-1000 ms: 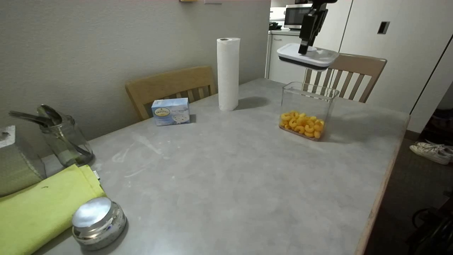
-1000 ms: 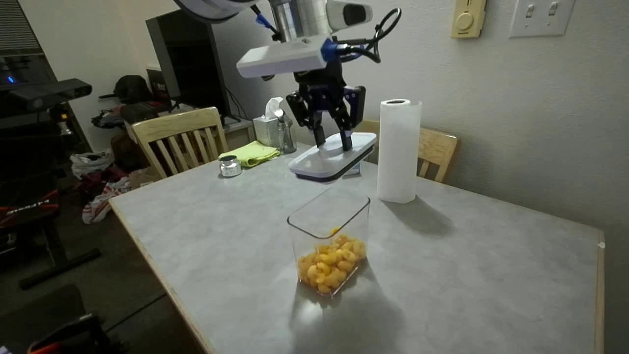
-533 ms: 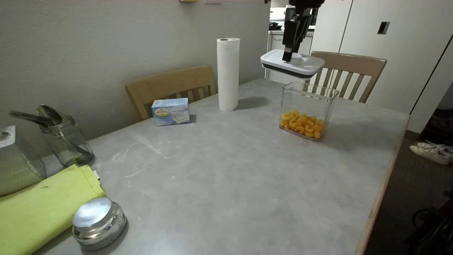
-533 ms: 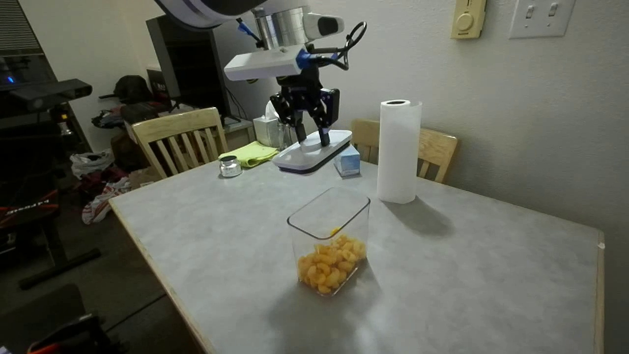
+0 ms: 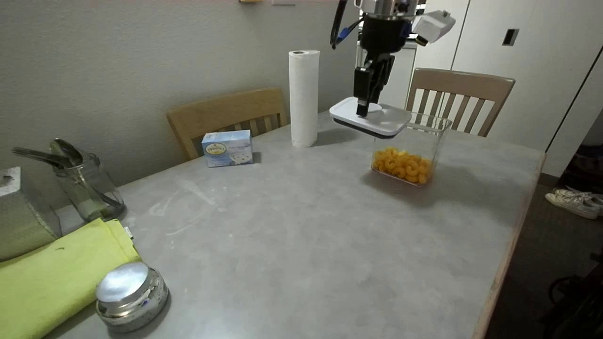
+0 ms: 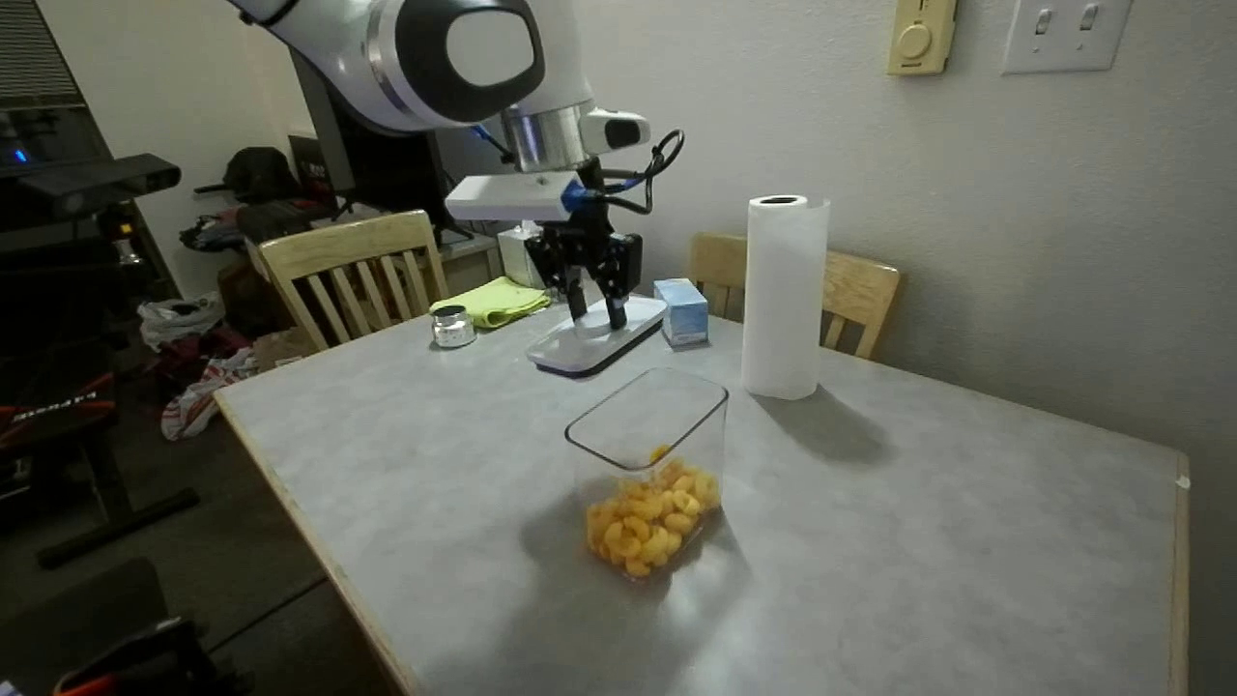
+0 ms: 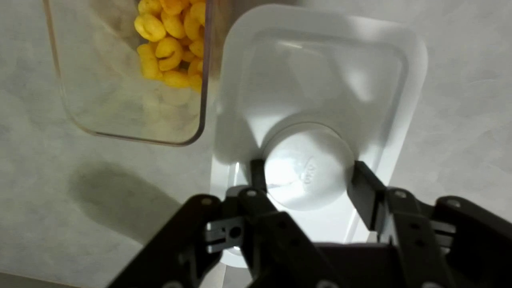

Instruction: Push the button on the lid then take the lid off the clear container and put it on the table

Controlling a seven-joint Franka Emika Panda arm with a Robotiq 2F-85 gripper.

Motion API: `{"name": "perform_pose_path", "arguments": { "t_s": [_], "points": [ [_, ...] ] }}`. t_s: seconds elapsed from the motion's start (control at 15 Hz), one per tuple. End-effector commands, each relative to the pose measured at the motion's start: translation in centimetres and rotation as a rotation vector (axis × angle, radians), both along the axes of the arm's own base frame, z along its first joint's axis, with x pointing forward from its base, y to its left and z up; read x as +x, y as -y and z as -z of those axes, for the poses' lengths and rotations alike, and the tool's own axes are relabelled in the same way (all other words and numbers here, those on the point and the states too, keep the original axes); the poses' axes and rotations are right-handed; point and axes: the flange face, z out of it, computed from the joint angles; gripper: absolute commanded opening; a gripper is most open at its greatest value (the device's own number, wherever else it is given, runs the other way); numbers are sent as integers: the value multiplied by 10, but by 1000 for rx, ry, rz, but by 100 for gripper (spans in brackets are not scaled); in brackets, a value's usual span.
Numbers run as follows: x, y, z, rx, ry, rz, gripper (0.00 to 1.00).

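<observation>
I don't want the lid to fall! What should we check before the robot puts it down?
1. Gripper holding the button: ok, clamped on both sides.
2. Lid off to the side of the container: ok, the wrist view shows a gap between them.
3. Container upright: ok, it stands on the table.
4. Blue box away from the lid: ok, they are apart in an exterior view.
5. Lid level: cannot tell, a slight tilt would be hard to see.
6. Lid on the table, so letting go is safe: not ok, it hangs in the air.
</observation>
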Motion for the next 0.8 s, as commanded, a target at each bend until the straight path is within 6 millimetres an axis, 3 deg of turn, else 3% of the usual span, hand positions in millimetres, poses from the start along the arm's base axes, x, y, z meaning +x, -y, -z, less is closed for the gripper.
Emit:
{"name": "perform_pose_path", "arguments": {
  "t_s": [0.0,0.33,0.73],
  "points": [
    [9,-1,36,-8,0,11,29],
    [5,-14,98,15,-41,-10,29],
    [0,-40,145,46,-73,-52,29]
  ]
}}
